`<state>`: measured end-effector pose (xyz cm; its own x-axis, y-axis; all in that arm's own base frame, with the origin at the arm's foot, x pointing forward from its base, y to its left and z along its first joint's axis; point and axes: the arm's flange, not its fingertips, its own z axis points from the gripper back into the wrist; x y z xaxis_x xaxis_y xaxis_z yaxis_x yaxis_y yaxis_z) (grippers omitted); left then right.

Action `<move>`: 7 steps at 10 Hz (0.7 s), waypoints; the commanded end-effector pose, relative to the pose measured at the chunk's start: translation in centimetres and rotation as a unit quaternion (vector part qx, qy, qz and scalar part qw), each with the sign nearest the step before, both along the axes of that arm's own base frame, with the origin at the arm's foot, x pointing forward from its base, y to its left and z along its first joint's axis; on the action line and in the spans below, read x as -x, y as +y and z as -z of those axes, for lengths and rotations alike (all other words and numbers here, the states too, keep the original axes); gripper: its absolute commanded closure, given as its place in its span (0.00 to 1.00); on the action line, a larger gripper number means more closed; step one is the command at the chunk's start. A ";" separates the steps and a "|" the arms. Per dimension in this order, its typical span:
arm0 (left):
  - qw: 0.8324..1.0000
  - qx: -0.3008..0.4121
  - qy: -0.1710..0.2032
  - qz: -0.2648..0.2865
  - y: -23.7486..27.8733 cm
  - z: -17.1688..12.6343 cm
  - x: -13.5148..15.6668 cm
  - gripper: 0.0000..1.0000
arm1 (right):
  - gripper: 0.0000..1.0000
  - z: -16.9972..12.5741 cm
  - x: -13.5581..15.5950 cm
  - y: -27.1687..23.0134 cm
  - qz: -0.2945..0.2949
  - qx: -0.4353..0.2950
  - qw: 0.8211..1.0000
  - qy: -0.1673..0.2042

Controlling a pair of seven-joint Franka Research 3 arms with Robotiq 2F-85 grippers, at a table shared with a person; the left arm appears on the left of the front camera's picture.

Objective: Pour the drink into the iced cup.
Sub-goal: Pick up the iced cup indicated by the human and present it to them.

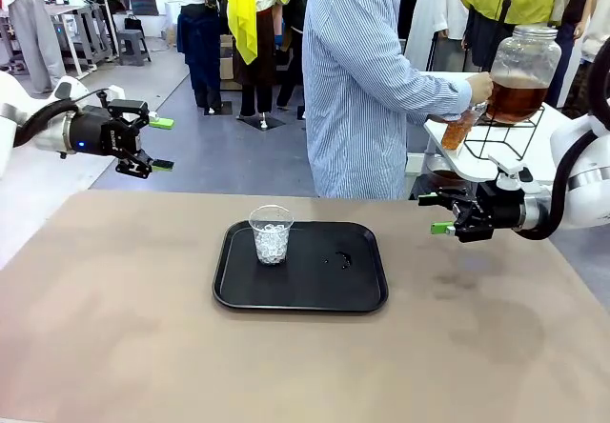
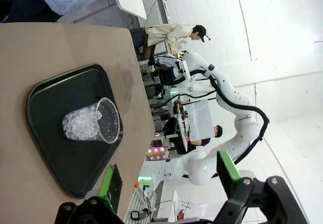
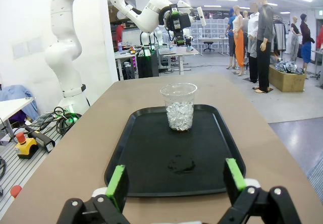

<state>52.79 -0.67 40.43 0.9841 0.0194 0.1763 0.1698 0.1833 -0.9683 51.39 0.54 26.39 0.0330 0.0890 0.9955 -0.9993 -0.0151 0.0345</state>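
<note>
- Right wrist view: the right gripper (image 3: 175,176) held its green-padded fingers (image 3: 117,179) spread wide on nothing, low above the table (image 3: 91,148).
- Straight ahead of those fingers lay the black tray (image 3: 136,148). A small wet smear (image 3: 180,164) was nearest them, and the iced cup (image 3: 178,105) stood upright beyond it.
- Across the tray, the left gripper (image 1: 158,144) hung raised and well apart from the cup, its fingers likewise spread and empty.
- Far beyond both pairs of fingers, the person's hand (image 1: 477,90) worked at a big glass jar (image 1: 526,56) holding the drink (image 1: 515,97). A clear cup (image 1: 457,130) just below the hand held some too.
- Risks, as judged: a filled thin cup could buckle or slip under a hard pinch. A fast pour could splash off the ice. A nudge could tip the light iced cup on the slick tray.
</note>
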 end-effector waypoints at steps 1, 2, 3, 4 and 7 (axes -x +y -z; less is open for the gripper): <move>1.000 -0.001 -0.004 -0.001 0.0 -0.1 0.1 0.00 | 0.00 -0.3 -0.1 0.1 -0.003 -0.002 1.000 -0.003; 1.000 -0.001 -0.004 -0.001 0.0 -0.1 0.1 0.00 | 0.00 -0.3 -0.1 0.1 -0.003 -0.002 1.000 -0.003; 1.000 -0.001 -0.004 -0.001 0.0 -0.1 0.1 0.00 | 0.00 -0.3 -0.1 0.1 -0.003 -0.002 1.000 -0.003; 1.000 -0.001 -0.004 -0.001 0.0 -0.1 0.1 0.00 | 0.00 -0.3 -0.1 0.1 -0.003 -0.002 1.000 -0.003; 1.000 -0.001 -0.004 -0.001 0.0 -0.1 0.1 0.00 | 0.00 -0.3 -0.1 0.1 -0.003 -0.002 1.000 -0.003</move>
<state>52.79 -0.67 40.43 0.9841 0.0194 0.1763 0.1698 0.1833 -0.9683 51.39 0.54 26.39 0.0330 0.0890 0.9955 -0.9993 -0.0151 0.0345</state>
